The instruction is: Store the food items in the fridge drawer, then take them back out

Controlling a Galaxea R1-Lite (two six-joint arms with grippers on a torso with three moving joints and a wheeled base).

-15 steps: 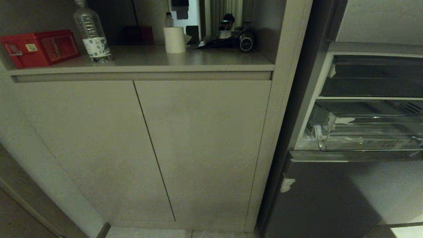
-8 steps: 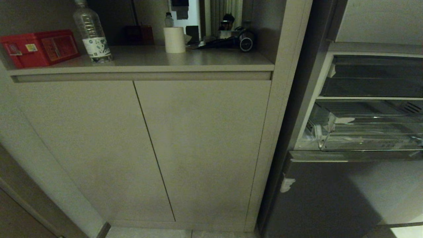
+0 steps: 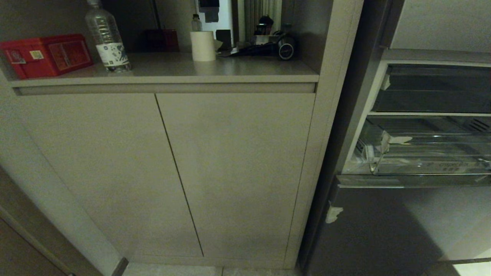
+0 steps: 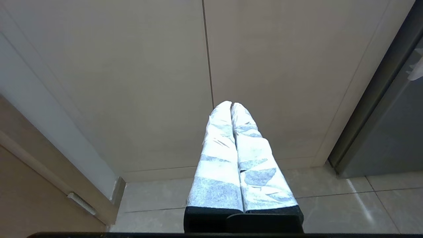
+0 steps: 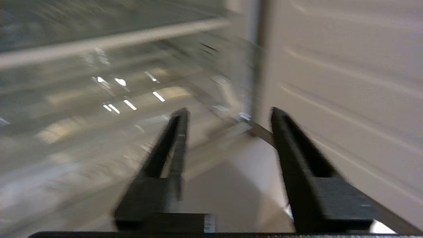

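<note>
Fingers of the right gripper stand apart, holding nothing; left gripper fingers pressed together, empty.

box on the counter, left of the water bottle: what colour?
Red box, with small labels; clearest in the head view.

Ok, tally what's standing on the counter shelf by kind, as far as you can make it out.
Bottles: 2, a large clear bottle and a small bottle farther back
Red boxes: 1
White paper rolls: 1
Dark clutter at the back right: too dim to count
Total: 4
</note>
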